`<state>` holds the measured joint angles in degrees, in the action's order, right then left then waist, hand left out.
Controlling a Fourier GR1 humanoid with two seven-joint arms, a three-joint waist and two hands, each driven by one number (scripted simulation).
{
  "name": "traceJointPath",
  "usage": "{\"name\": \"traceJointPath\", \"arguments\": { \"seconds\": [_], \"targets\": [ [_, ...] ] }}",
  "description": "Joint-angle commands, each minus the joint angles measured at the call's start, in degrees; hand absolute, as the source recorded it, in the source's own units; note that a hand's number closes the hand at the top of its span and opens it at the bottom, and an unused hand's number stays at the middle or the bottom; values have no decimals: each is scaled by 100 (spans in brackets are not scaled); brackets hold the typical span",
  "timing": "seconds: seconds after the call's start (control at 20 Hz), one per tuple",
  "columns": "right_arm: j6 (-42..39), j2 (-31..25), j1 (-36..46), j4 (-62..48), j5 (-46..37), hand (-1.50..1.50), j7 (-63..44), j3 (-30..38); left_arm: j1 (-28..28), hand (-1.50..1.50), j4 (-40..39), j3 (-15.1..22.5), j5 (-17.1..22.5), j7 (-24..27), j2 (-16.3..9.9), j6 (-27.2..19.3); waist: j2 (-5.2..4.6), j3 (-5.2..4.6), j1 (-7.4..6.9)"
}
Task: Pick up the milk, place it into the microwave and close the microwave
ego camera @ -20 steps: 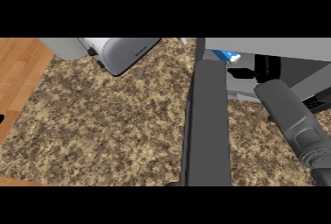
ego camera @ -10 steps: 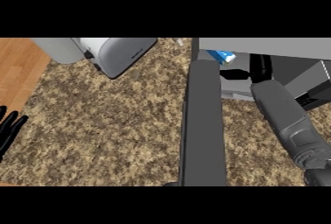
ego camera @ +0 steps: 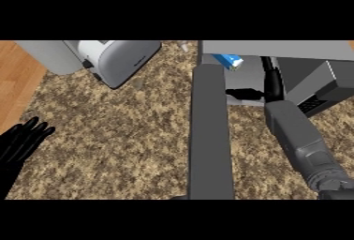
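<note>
The milk (ego camera: pixel 229 61), a blue carton with a white top, stands inside the microwave (ego camera: pixel 314 79) at the upper right, just behind the door's top edge. The microwave's door (ego camera: pixel 210 136) hangs open, a long grey slab reaching toward the lower edge. My right hand (ego camera: pixel 270 86) is inside the opening, right of the milk, fingers pointing away from me and thumb (ego camera: pixel 242 93) stretched left below the carton; it looks apart from the milk. My left hand (ego camera: pixel 21 143) is open at the lower left with its fingers up.
A grey and white toaster (ego camera: pixel 117 60) stands at the back left on the speckled counter (ego camera: pixel 124 131). The counter's left edge borders a wooden floor (ego camera: pixel 14 79). My right forearm (ego camera: pixel 304 145) lies right of the door.
My left hand has risen into view at the lower left. My right forearm has shifted a little, the hand staying inside the microwave beside the milk.
</note>
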<state>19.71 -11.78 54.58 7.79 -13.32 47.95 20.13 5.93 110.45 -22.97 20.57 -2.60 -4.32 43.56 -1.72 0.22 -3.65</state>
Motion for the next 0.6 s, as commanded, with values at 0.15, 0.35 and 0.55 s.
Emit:
{"name": "traceJointPath", "arguments": {
  "seconds": [0.15, 0.35, 0.55],
  "targets": [
    [-1151, 352, -552, 5, 401, -150, 474, 269, -61, 150, 182, 607, -108, -343, 347, -171, 107, -7, 214],
    [-1604, 436, -954, 137, 522, -150, 765, 289, -13, 150, 505, 893, -84, -677, 374, -332, 137, -12, 269],
    [-2070, 412, -1310, 410, 597, -150, 700, 182, -34, 150, 713, 1255, -37, -1117, 427, -541, 180, -19, 358]
  ]
}}
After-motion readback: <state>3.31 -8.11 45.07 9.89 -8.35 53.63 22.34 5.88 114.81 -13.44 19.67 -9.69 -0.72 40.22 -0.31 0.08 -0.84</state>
